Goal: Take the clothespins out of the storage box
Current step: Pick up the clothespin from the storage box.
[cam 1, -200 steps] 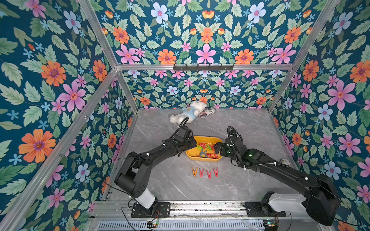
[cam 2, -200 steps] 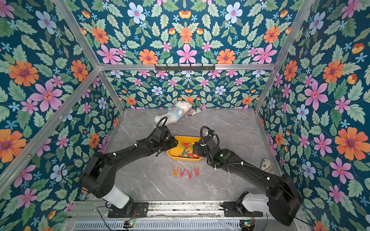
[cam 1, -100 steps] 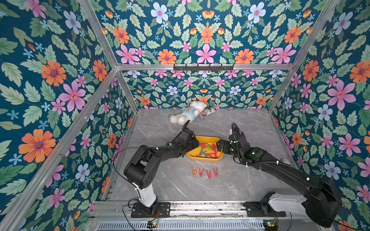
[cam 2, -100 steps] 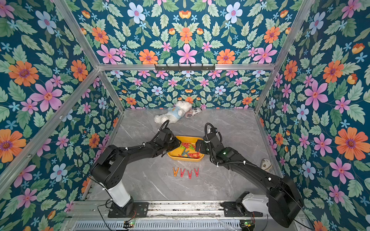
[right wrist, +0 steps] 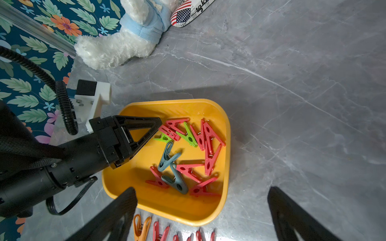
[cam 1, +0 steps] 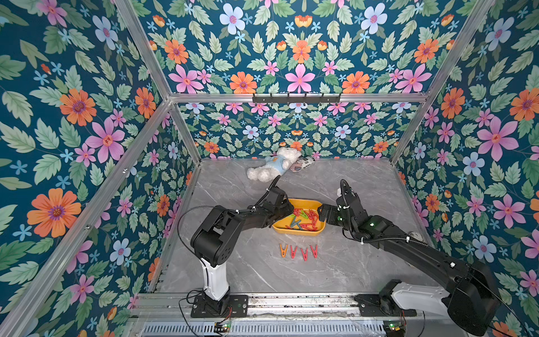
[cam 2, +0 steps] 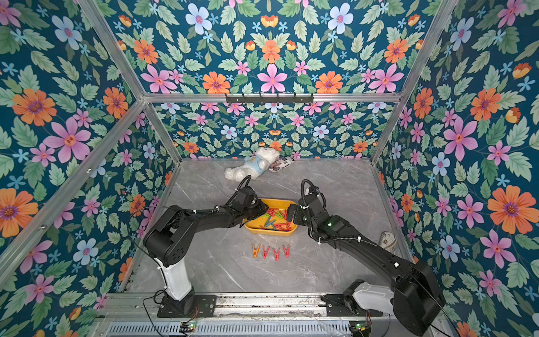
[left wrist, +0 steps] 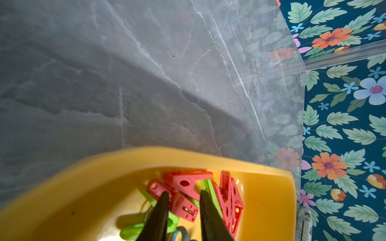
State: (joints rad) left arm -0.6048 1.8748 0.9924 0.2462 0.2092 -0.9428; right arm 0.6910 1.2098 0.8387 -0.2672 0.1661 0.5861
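The clothespins (right wrist: 188, 150) lie heaped in the yellow box (right wrist: 227, 146) on the table (cam 1: 364, 262), with a row of four pins (cam 1: 297, 251) just in front of it. The left gripper (left wrist: 182, 193) reaches inside, its fingers close on either side of a red clothespin (left wrist: 184, 207) (whether they squeeze it, I cannot tell). The right gripper (right wrist: 201, 189) hovers by the box's edge, fingers spread wide.

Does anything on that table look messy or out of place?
Nothing damaged or spilled. The white plush teddy bear lies sprawled at the back, and the plastic clothespins in the shallow yellow plastic tray are a tangled heap, unlike the neat row of four in front.
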